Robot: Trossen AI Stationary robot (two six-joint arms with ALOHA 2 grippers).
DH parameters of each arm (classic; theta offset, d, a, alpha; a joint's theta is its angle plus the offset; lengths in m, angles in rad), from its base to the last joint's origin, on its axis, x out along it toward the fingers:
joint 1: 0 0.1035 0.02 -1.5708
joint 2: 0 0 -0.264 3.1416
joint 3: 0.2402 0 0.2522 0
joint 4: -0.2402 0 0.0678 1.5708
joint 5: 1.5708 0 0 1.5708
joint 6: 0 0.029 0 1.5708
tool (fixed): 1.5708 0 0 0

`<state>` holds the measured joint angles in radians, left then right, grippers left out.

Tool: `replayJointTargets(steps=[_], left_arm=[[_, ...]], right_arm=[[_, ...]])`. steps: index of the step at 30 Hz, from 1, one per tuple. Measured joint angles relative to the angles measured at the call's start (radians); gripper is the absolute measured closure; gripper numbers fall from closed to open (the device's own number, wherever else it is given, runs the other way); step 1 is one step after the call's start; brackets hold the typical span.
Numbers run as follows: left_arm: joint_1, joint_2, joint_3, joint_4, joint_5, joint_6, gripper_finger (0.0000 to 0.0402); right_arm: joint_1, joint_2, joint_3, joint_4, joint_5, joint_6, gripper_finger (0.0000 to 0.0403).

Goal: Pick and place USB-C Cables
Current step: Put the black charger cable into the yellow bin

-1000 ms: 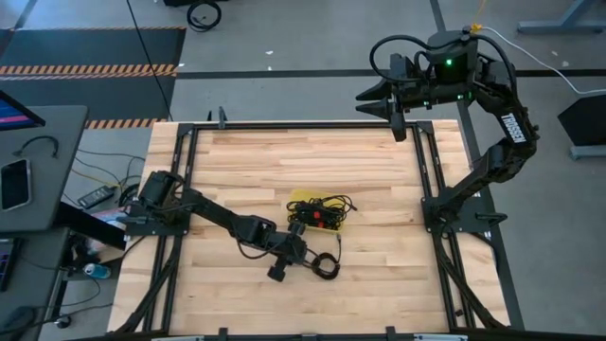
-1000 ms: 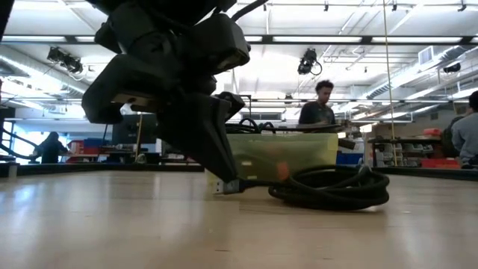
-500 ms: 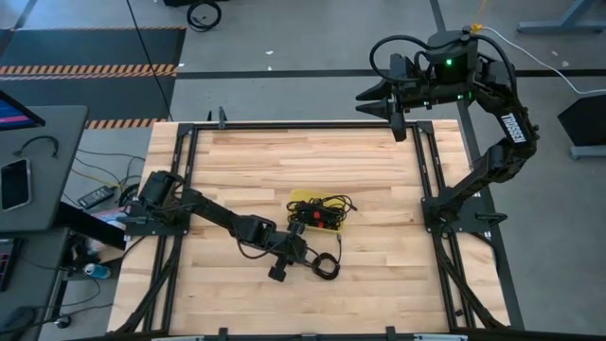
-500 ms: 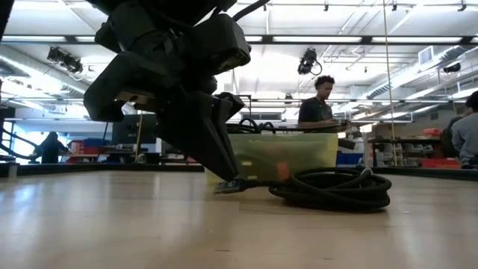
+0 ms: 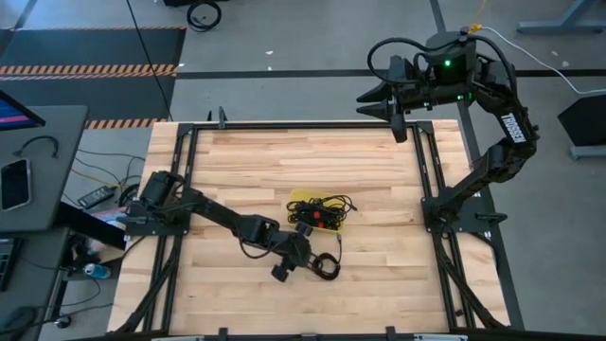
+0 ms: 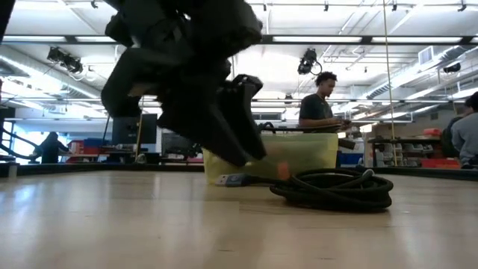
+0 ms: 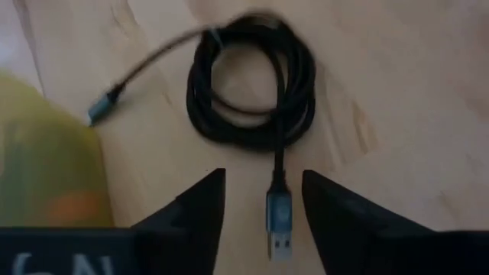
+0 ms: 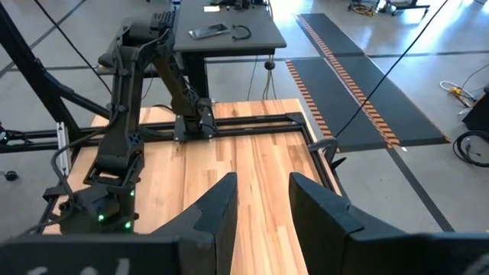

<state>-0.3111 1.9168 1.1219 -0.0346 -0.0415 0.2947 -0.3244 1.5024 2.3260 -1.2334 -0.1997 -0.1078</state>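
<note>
Left gripper (image 7: 261, 200) just slid closer to the loose coiled cable (image 7: 252, 84) beside the yellow bin (image 5: 305, 201), fingers spread, its plug between them; grab looks imminent.

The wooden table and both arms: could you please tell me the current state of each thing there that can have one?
Coiled black USB-C cable: loose on the wooden table, one plug between the open fingers, ungrasped.
Yellow-green translucent bin: holds tangled black cables with a red tie.
Left gripper: open, low at the coil.
Right gripper: open, raised over the table's far right corner, idle.
</note>
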Motion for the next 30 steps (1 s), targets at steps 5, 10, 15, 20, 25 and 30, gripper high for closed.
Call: replayJointTargets(steps=[5,10,15,20,25,30], left_arm=[[0.0,0.015,-0.001,0.009,-0.001,0.0,0.0201],[0.0,0.04,-0.001,0.025,-0.003,-0.001,0.0203],[0.005,0.069,0.002,0.044,-0.007,-0.022,0.0204],[0.006,0.079,0.006,0.05,-0.007,-0.019,0.0208],[0.006,0.08,0.019,0.062,-0.011,-0.013,0.0268],[0.006,0.08,0.051,-0.018,-0.011,-0.019,0.0382]], right_arm=[[0.0,0.0,0.0,-0.001,0.0,0.0,0.0277],[0.0,0.0,0.0,-0.001,0.0,0.0,0.0277],[0.0,0.0,0.0,-0.001,0.0,0.0,0.0277],[0.0,0.0,0.0,-0.002,0.0,0.0,0.0277],[0.0,0.0,0.0,-0.006,0.021,0.0,0.0277],[0.0,0.0,0.0,-0.013,0.049,0.0,0.0277]])
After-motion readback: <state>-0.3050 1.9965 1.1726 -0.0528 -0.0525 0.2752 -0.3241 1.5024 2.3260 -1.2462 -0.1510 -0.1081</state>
